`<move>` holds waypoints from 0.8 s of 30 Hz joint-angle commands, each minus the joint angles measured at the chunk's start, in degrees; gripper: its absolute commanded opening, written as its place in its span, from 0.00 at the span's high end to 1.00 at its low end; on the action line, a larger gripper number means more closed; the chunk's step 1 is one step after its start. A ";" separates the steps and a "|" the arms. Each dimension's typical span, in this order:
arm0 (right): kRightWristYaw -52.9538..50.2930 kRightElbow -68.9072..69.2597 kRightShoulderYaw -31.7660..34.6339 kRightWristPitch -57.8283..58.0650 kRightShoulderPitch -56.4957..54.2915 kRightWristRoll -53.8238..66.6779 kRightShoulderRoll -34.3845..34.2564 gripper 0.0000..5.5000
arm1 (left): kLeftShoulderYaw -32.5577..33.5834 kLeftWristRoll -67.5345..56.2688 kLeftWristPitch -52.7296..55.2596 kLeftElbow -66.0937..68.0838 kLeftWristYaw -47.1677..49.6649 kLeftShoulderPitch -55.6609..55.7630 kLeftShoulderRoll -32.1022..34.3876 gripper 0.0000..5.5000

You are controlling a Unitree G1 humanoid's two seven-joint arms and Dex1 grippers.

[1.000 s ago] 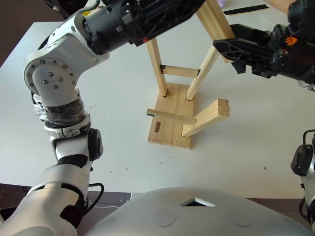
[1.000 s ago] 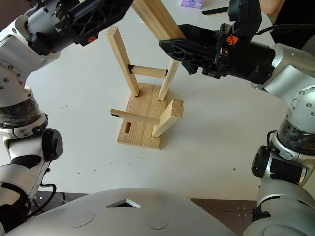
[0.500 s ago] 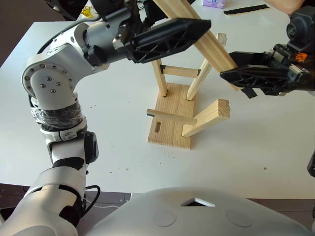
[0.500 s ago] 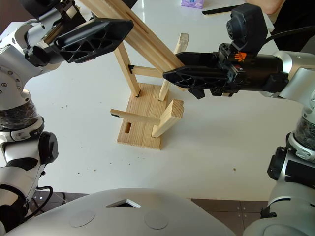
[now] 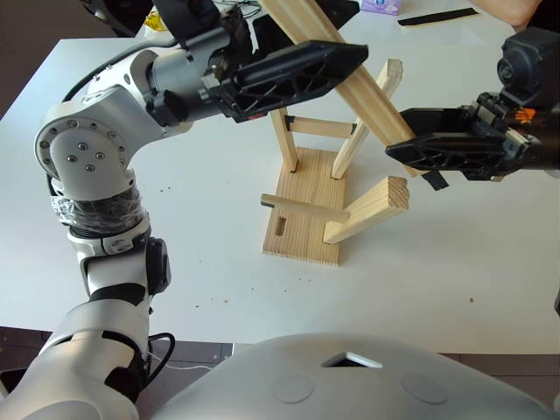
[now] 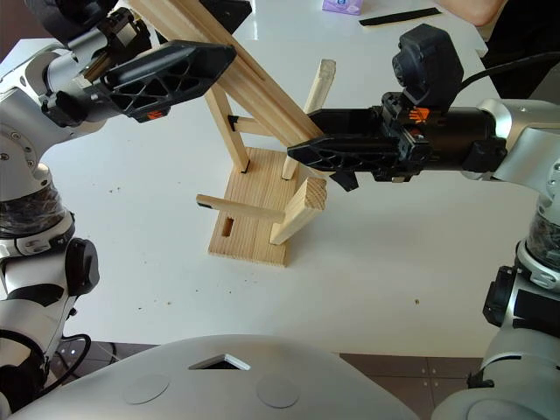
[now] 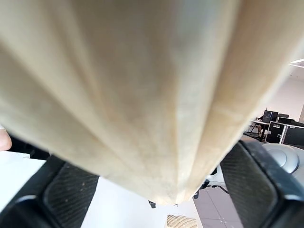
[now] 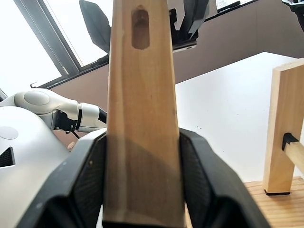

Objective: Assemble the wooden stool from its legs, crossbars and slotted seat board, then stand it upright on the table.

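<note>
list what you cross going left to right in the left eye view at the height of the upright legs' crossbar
left upright leg → crossbar → right upright leg → right gripper; the loose leg it clamps overlaps these, so it is left out

- No word, number or sign can be read.
- The right gripper (image 6: 299, 154) has a small orange mark (image 6: 418, 115) on the black housing behind its fingers. It is too small to tell whether it is a letter or a symbol.
- The left gripper (image 6: 224, 58) has a small red-orange mark (image 6: 154, 115) on its black finger, near the base. It is also too small to read.
- A purple packet (image 6: 342, 6) at the far edge of the table shows some pale print on its face. The print is too small to make out.
</note>
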State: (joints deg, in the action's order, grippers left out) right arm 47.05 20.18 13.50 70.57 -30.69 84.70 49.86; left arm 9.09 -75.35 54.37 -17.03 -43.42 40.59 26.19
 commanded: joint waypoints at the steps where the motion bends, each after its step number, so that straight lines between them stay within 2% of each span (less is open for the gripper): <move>1: 0.76 1.03 -0.47 -0.33 0.41 -0.99 1.50 0.63 | -0.93 -0.80 1.23 -0.72 -0.37 -0.26 0.86 0.42; 8: 2.74 0.10 -1.03 -0.43 -1.11 -1.99 3.07 0.63 | -1.98 0.47 1.61 -2.41 -2.15 -1.90 2.73 0.61; 18: 3.88 0.89 -2.62 -2.03 -0.62 -6.44 3.49 0.63 | -1.86 0.41 1.17 -1.99 -1.57 -1.99 3.30 0.62; 19: 3.89 0.77 -3.04 -2.24 -0.62 -7.46 3.49 0.56 | -1.85 0.57 1.10 -2.05 -1.58 -2.13 3.40 0.62; 24: 6.25 1.28 -2.64 -2.70 0.42 -9.78 4.82 0.43 | -0.49 1.29 0.12 0.00 -0.42 -0.75 3.27 0.62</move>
State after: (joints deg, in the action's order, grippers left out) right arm 52.74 21.10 10.77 68.46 -30.51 76.18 53.52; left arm 7.50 -74.43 55.24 -18.06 -44.83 38.51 29.08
